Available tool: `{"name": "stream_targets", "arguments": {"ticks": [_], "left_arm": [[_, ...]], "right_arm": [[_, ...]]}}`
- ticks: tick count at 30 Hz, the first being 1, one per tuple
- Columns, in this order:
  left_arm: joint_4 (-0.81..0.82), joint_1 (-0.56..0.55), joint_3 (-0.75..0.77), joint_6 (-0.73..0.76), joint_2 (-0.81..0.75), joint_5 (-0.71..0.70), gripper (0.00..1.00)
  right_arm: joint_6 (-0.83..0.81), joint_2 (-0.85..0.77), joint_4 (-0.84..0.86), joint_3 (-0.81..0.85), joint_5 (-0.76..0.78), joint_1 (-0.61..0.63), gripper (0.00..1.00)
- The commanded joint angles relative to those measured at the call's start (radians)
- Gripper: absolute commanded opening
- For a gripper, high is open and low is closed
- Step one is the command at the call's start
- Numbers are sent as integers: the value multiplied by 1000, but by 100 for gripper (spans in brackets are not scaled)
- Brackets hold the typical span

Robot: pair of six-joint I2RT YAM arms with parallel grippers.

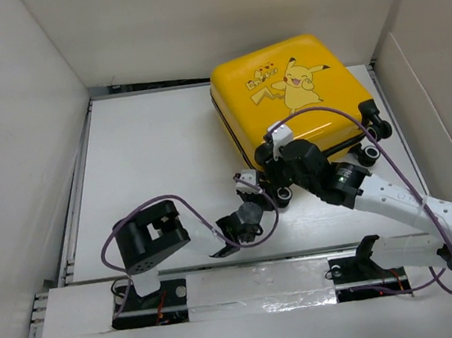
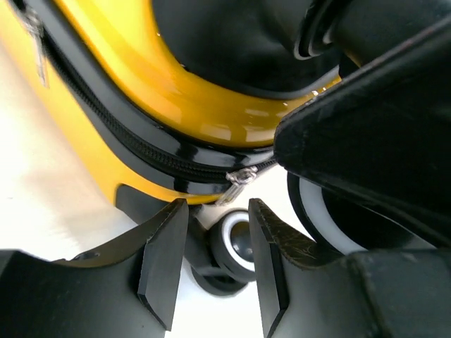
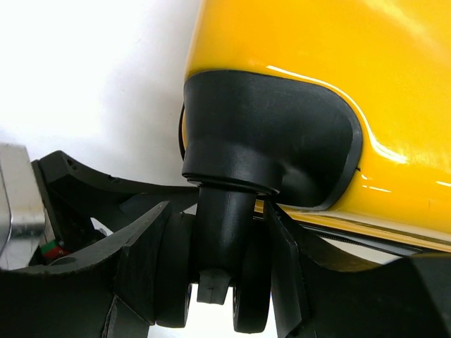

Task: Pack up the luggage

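Note:
The luggage is a shut yellow hard-shell suitcase, lying flat at the back right with its cartoon face up. My right gripper reaches to its near-left corner. In the right wrist view the right gripper is shut on a black twin wheel under the yellow shell, one finger pressed against each side. My left gripper points at the same corner from the left. In the left wrist view the left gripper is open, with another wheel just beyond the tips and a zipper pull above.
The white table is boxed in by tall white walls on the left, back and right. Two more wheels stick out at the luggage's near-right corner. My right arm's forearm crosses the right front of the table.

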Motion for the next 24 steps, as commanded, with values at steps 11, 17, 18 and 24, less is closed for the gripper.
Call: {"name": "stream_targets", "arguments": {"ticks": [11, 17, 18, 24], "left_arm": [[360, -61, 238, 234, 167, -282, 34], [445, -96, 214, 294, 148, -337, 33], [452, -105, 201, 296, 137, -340, 33], [556, -128, 65, 322, 101, -339, 44]], "right_arm": [[3, -100, 231, 60, -522, 62, 0], [-3, -59, 274, 66, -609, 71, 0], [-8, -48, 282, 69, -632, 71, 0], [10, 44, 378, 62, -681, 91, 0]]}}
